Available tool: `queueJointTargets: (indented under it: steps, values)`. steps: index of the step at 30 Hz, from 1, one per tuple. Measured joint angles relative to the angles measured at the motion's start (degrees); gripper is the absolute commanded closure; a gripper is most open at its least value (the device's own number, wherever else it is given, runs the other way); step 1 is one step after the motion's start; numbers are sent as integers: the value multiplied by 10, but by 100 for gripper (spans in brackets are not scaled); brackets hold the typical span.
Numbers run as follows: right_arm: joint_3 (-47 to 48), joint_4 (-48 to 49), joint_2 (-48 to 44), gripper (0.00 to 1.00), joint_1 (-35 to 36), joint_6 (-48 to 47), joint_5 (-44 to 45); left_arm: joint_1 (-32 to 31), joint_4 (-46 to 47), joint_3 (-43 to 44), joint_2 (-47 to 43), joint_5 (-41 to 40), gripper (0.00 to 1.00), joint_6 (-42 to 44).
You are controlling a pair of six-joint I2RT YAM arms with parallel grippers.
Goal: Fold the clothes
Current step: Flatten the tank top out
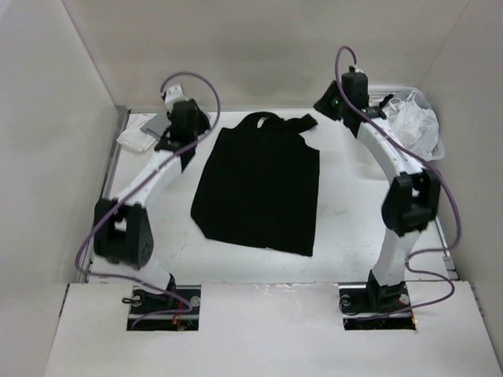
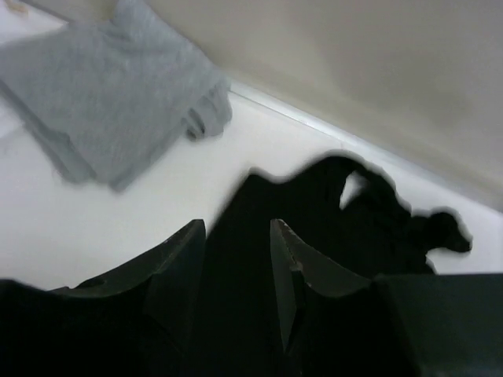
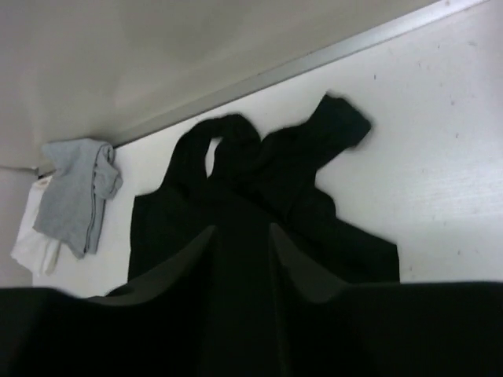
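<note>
Our left fingers (image 2: 174, 271) stand apart, and through the gap of the left gripper (image 2: 236, 263) we see the plain black sleeveless tank top (image 2: 330, 212) of thin, soft fabric. It runs from between the fingertips out beyond them and off to their right, where its shoulder straps lie near the back wall (image 2: 354, 71). The fingers are dark against dark cloth, so we cannot tell whether the tips touch it. Beyond the left finger and well off to its left lies a folded grey knit garment (image 2: 110, 94) on the white table (image 2: 94, 220).

Our right fingers (image 3: 302, 271) are likewise spread. The right gripper (image 3: 242, 259) frames the same shirt, whose shoulder straps sit straight ahead of the fingertips. The grey garment is far beyond the left finger, resting on a flat white garment (image 3: 30, 236).

From above, the shirt lies spread flat as a long rectangle between the two grippers, with its neck end at the far side. Our left arm (image 1: 149, 181) folds its elbow outward and low, the forearm slanting up to the wrist just beside the shirt's far left corner. Our right arm (image 1: 393, 157) rises steeply to a high elbow, then reaches far and inward, its wrist near the far right shoulder strap. A white mesh basket (image 1: 436, 145) of crumpled white cloth stands outside that arm.
</note>
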Motion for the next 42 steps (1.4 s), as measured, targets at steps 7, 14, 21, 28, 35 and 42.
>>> queueJointTargets:
  steps: [7, 14, 21, 28, 35, 42]
  values:
    - [-490, 152, -331, 96, 108, 23, 33, -95, 87, -402, -277, -51, 61, -40]
    - [-782, 186, -461, 61, 231, 73, 77, -48, 29, -523, -332, -33, 56, -73]
    - [-872, 129, -595, 61, 320, 160, 131, -53, 24, -548, -301, 8, 62, -99]
    - [-875, 84, -596, 62, 398, 243, 183, -62, 19, -553, -274, 15, 73, -106]
    - [-876, -11, -632, 56, 480, 331, 256, -63, 16, -558, -290, 12, 72, -106]
    - [-856, -63, -590, 61, 485, 379, 290, -63, 9, -564, -326, 4, 61, -106]
